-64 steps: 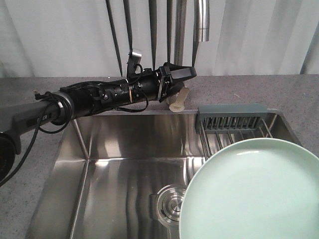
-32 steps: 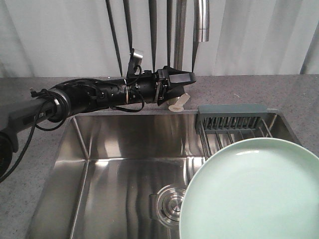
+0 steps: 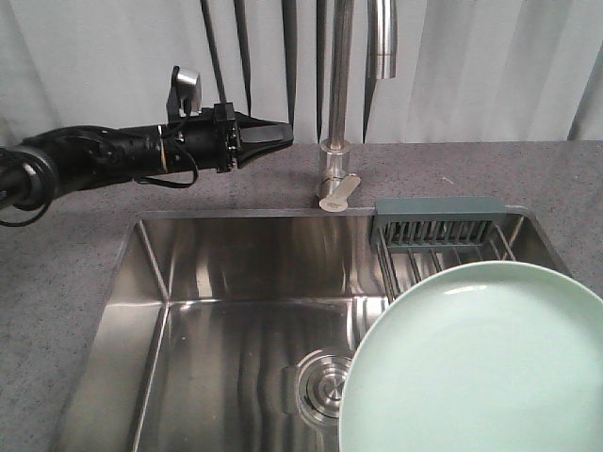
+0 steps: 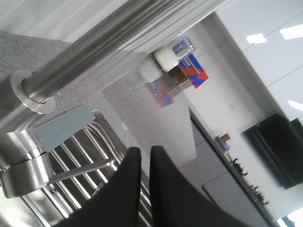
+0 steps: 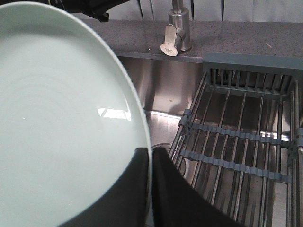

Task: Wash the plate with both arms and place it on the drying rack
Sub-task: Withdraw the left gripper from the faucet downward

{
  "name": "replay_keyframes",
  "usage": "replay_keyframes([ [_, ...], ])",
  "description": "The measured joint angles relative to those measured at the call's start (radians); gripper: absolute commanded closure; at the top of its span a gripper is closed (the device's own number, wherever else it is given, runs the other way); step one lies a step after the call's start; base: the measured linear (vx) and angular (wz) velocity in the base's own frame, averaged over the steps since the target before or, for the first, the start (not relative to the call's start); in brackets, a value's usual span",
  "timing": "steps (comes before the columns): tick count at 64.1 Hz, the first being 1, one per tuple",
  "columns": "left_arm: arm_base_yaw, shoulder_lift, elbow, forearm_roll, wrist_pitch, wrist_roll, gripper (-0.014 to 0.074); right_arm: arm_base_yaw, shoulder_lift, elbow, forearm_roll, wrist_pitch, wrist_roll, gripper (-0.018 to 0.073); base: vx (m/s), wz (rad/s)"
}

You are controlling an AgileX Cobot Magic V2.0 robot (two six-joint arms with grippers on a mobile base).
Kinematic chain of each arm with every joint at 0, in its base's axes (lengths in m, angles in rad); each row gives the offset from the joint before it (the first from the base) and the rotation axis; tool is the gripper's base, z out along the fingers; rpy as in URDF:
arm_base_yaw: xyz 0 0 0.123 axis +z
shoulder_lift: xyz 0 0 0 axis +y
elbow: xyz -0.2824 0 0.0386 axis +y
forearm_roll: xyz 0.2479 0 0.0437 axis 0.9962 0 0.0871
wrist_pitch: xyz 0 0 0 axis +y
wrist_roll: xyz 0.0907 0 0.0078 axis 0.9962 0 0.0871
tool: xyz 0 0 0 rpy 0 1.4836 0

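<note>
Over the sink point(image 3: 217, 320), towards its right side, the plate point(image 3: 480, 367) is held up near the rack point(image 3: 438, 226), and its rim is pinched between the fingers of the right gripper point(image 5: 150, 151). Back by the faucet point(image 3: 337, 94), the left gripper point(image 3: 278, 134) is seen empty, fingers pressed almost together.

A steel faucet point(image 3: 337, 94) stands behind the sink basin point(image 3: 236, 282).

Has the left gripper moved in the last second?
Yes. The left gripper pulled back leftward and now sits left of the faucet column.
</note>
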Motion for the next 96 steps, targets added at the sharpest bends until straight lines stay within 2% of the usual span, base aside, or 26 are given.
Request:
replay_keyframes([
  [15,-0.001,-0.230,0.000,0.169,-0.027,0.000,0.0603,0.000,0.000,0.000,0.000,0.000,0.000,0.0561,0.00,0.00],
  [25,-0.001,-0.436,0.000,0.335,-0.045,0.000,0.0603,0.000,0.000,0.000,0.000,0.000,0.000,0.0561,0.00,0.00],
  [40,-0.001,-0.750,0.095,0.335,-0.069,0.000,0.0603,0.000,0.000,0.000,0.000,0.007,0.000,0.0561,0.00,0.00],
  [50,-0.001,-0.940,0.278,0.335,-0.076,0.000,0.0603,0.000,0.000,0.000,0.001,0.019,0.000,0.0561,0.00,0.00],
  [60,-0.001,-1.120,0.524,0.335,-0.070,0.000,0.0603,0.000,0.000,0.000,0.001,0.027,0.000,0.0561,0.00,0.00],
  [67,-0.001,-1.266,0.741,0.335,0.022,0.000,0.0603,0.000,0.000,0.000,0.001,0.029,0.000,0.0561,0.00,0.00],
  [76,-0.001,-1.453,0.997,0.335,0.197,0.000,0.0603,0.000,0.000,0.000,0.001,0.030,0.000,0.0561,0.00,0.00],
  [87,-0.001,-1.667,1.216,0.335,0.301,0.000,0.0603,0.000,0.000,0.000,0.002,0.046,0.000,0.0561,0.00,0.00],
  [96,-0.001,-1.803,1.314,0.335,0.344,0.000,0.0603,0.000,0.000,0.000,0.002,0.070,0.001,0.0561,0.00,0.00],
])
